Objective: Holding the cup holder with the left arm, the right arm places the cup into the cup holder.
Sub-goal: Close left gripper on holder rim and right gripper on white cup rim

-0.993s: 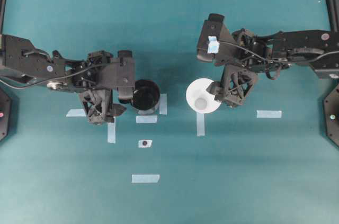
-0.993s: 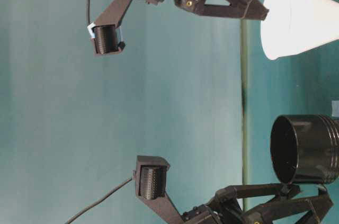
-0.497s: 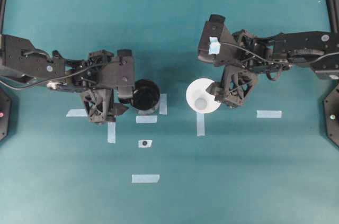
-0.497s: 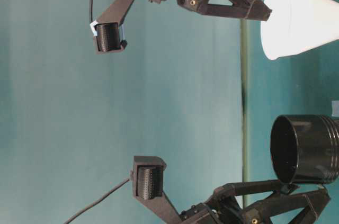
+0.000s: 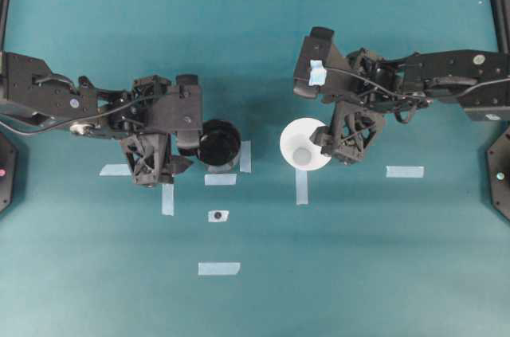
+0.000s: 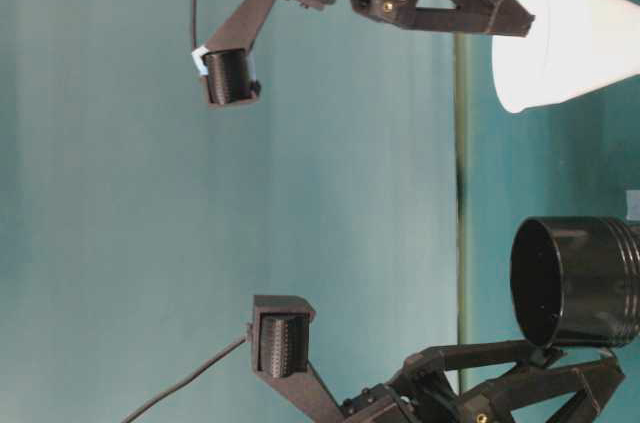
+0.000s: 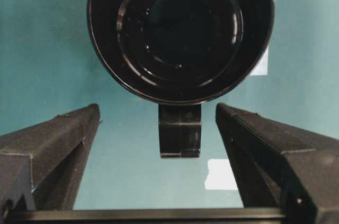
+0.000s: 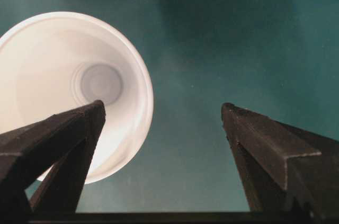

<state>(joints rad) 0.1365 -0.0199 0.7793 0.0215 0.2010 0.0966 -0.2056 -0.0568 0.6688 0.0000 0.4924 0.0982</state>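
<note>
Both end effectors, left (image 7: 169, 128) and right (image 8: 161, 123), are standing wide and empty, so the cup holder (image 5: 219, 144) and cup (image 5: 304, 144) are sitting apart, ungrasped, on the counter (image 5: 358, 257).

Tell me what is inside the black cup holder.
Nothing: the cup holder shows only its glossy ringed floor. The table beneath it is covered. The white cup stands apart.

I work in a robotics lab: a teal-covered counter (image 5: 358, 273) marked with tape strips (image 5: 219, 268), my two arms mounted opposite
</note>
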